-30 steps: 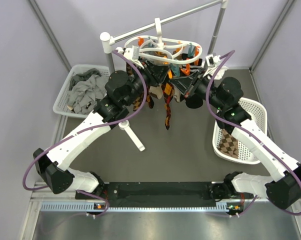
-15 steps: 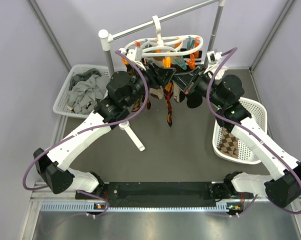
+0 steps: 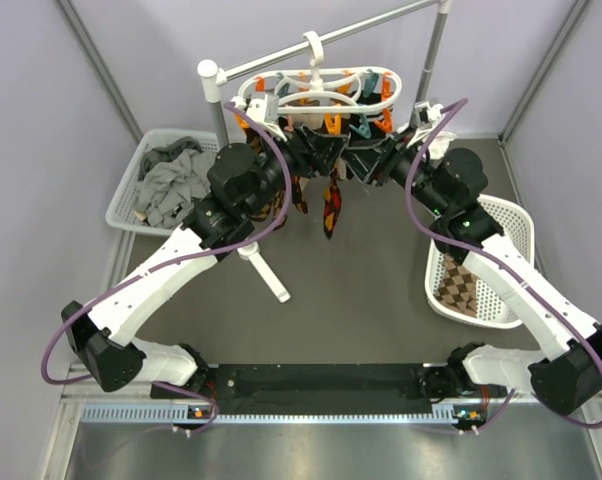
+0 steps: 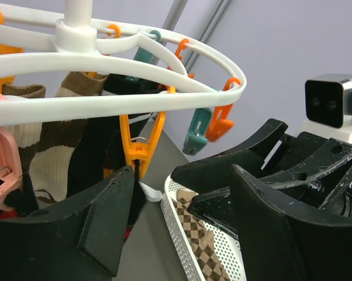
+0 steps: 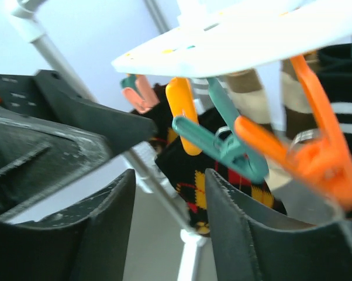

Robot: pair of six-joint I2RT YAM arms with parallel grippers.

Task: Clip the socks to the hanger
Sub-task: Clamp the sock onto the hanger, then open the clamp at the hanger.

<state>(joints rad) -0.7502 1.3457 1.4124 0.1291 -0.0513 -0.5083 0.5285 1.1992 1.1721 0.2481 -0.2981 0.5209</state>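
Note:
The white oval hanger [image 3: 319,88] hangs by its hook from the rail, and several argyle socks [image 3: 331,205] dangle from its clips. In the left wrist view the hanger ring [image 4: 164,99] is overhead. An orange clip [image 4: 142,146] there pinches a black sock, right by my left finger. My left gripper [image 4: 182,202] is open and holds nothing. My right gripper [image 5: 170,199] is open too, just below a teal clip [image 5: 223,143]. A black, red and yellow argyle sock [image 5: 214,175] hangs beyond its jaws. Both grippers [image 3: 341,155] meet under the hanger.
A white basket [image 3: 506,235] at the right holds a brown argyle sock [image 3: 459,290]. A white basket [image 3: 131,190] at the left holds plain grey cloths [image 3: 171,175]. The rail stand's pole [image 3: 221,110] and foot [image 3: 266,272] stand behind and between the arms.
Both grippers have opened. The hanger has swung back up and levelled, and the hanging socks have shifted slightly left.

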